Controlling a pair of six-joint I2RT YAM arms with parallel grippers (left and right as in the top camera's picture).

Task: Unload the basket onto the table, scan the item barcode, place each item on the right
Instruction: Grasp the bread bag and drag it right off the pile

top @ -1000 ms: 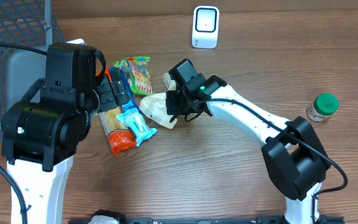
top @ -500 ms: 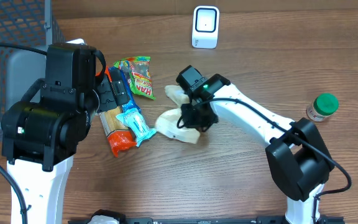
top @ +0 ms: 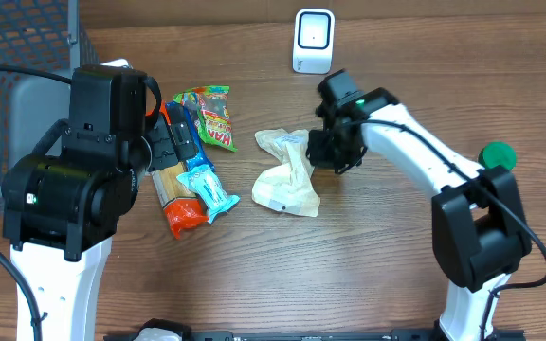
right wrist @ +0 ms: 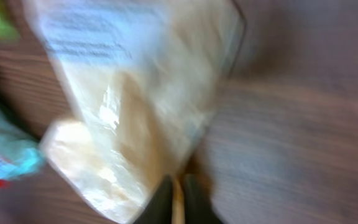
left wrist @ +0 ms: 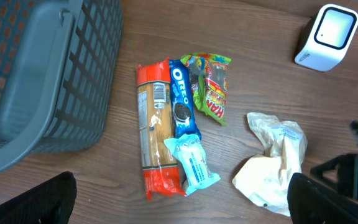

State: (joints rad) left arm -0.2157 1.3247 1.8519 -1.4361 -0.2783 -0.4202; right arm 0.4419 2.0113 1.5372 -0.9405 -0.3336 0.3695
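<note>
Tabletop (top: 349, 270) holds cream bag (top: 287, 182), pinched by right hand (top: 318, 152).

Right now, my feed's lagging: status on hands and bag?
Right hand shut on edge of pale bag. Left hand open, above snacks. Nothing between bag and scanner.

Seen from overhead, the scanner (top: 313, 41) stands on the table (top: 349, 275) at 12 o'clock, near the far edge. The crinkled bag (top: 287, 180) lies near the table's middle, at 6 o'clock of the scanner, and the right gripper (top: 322, 152) meets its edge at 2 o'clock. At 9 o'clock of that bag lies a cluster. In it, the cookie pack (left wrist: 181, 102) touches the noodle packet (left wrist: 154, 134) on its 3 o'clock side, the candy bag (left wrist: 211, 93) lies just beside the cookie pack, and a small pouch (left wrist: 192, 163) lies over the cookie pack's near end. The basket (left wrist: 36, 74) sits at 10 o'clock of the cluster. The jar (top: 494, 159) is at the table's 3 o'clock, well apart.
</note>
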